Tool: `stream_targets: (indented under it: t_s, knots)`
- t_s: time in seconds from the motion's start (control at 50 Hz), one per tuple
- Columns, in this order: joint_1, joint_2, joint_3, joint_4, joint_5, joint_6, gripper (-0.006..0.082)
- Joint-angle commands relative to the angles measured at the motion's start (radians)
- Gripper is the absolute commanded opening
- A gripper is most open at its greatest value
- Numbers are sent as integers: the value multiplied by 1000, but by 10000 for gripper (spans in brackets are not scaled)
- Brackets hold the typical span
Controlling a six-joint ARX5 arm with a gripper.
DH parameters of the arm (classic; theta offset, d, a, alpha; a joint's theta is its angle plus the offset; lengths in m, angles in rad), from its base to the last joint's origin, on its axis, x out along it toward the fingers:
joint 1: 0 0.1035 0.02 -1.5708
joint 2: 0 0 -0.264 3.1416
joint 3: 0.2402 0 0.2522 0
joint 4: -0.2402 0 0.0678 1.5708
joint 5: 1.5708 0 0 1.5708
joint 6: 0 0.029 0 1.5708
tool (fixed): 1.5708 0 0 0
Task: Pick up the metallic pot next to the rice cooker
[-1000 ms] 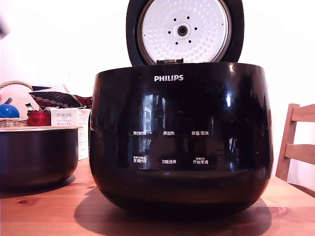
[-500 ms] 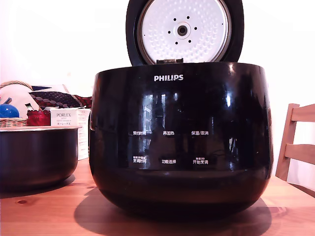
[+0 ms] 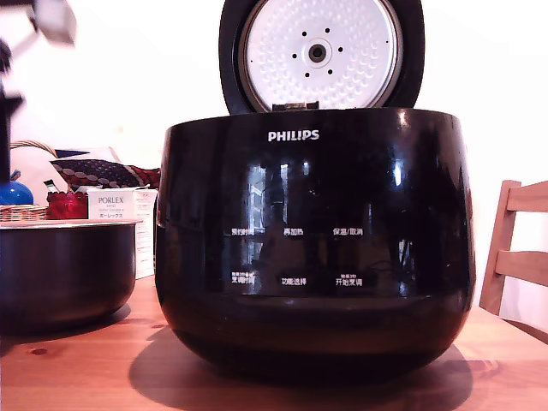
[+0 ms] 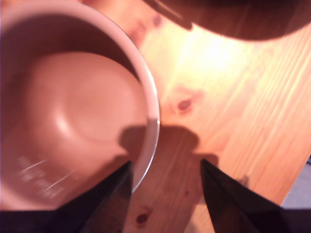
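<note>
Pot [image 4: 73, 116] shows a dark, rounded body with thin pale rim.

arm [image 3: 26, 51] | now entered exterior view's upper left | blurred

Ext view: arm [image 3: 34, 26] just a motion-blurred smear, cut by frame edge; jaw state unreadable there. Metallic pot [image 3: 64, 270] cropped at ext view's left. Wrist view: pot interior soft/blurred, wall markings illegible; rim sits btwn the spread fingers [image 4: 109, 194], whose bases are cropped.
</note>
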Motion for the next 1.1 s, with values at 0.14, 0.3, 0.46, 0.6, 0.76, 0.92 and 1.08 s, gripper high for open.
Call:
stream_targets:
  t_s: [0.14,0.3,0.46,0.6,0.76,0.92,1.08]
  knots:
    - [4,86,7,45,0,35,402]
    - [4,147,7,76,-15,47,402]
    - [4,194,7,102,-35,50,399]
    - [4,201,7,117,-37,69,362]
    - [10,201,7,128,-37,87,248]
    - [11,202,7,126,-37,96,-31]
    - [11,201,7,123,-38,101,-21]
